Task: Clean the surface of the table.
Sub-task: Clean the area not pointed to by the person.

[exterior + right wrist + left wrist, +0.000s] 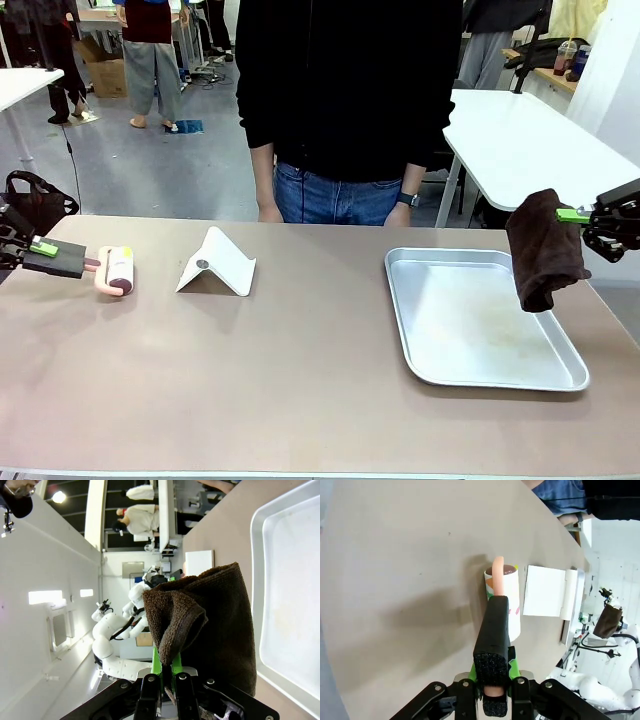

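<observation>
Tools are in hand, cleaning seemingly under way: left fingers [45, 247] clamp a lint roller [117, 270] by its handle, right fingers [572, 214] pinch a hanging brown cloth [542, 250], off the tabletop [300, 370].

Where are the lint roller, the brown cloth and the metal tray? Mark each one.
lint roller [117, 271]: front view, on its sticky roll.
brown cloth [543, 250]: front view, middle of the hanging fold.
metal tray [480, 320]: front view, bare floor of the tray.
</observation>
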Tool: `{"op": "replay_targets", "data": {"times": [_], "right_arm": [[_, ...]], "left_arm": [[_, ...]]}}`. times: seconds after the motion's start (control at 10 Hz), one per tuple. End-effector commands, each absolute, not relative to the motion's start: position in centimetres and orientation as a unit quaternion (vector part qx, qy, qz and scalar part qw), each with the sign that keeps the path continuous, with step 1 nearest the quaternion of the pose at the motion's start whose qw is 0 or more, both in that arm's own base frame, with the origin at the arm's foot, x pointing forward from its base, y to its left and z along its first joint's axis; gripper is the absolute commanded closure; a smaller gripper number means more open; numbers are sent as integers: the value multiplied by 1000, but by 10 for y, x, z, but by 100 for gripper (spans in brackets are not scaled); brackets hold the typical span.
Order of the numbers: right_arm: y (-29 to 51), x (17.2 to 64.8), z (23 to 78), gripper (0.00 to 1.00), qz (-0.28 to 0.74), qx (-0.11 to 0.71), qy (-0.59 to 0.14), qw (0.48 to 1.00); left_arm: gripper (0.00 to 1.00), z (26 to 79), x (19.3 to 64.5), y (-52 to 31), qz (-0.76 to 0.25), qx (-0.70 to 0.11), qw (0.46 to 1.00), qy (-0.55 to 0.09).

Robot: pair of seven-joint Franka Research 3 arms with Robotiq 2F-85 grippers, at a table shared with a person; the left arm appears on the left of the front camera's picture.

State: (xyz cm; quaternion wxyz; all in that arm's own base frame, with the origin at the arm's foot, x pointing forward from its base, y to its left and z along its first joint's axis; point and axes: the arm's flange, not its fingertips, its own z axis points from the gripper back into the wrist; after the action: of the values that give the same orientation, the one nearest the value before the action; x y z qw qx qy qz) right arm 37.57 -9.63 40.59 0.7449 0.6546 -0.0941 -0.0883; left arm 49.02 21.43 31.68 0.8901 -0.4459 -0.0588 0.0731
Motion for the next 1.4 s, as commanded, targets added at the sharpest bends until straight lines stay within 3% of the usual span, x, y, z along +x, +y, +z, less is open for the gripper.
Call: {"op": "replay_targets", "data": {"times": [0.0, 0.4, 0.7, 1.0, 1.3], "right_arm": [[-96, 377, 408, 92, -81, 656, -100, 744], [-96, 377, 408, 92, -81, 656, -100, 744], [-96, 377, 408, 92, -81, 656, -100, 744], [-96, 377, 408, 92, -81, 656, -100, 744], [-96, 377, 408, 92, -81, 656, -100, 744]], "left_arm": [[77, 288, 496, 195, 64, -418, 906, -22], [77, 292, 502, 167, 47, -446, 893, -34], [77, 324, 491, 171, 26, -480, 873, -80], [77, 381, 454, 181, -14, -551, 825, -126], [77, 412, 410, 198, -38, -574, 811, -106]]}}
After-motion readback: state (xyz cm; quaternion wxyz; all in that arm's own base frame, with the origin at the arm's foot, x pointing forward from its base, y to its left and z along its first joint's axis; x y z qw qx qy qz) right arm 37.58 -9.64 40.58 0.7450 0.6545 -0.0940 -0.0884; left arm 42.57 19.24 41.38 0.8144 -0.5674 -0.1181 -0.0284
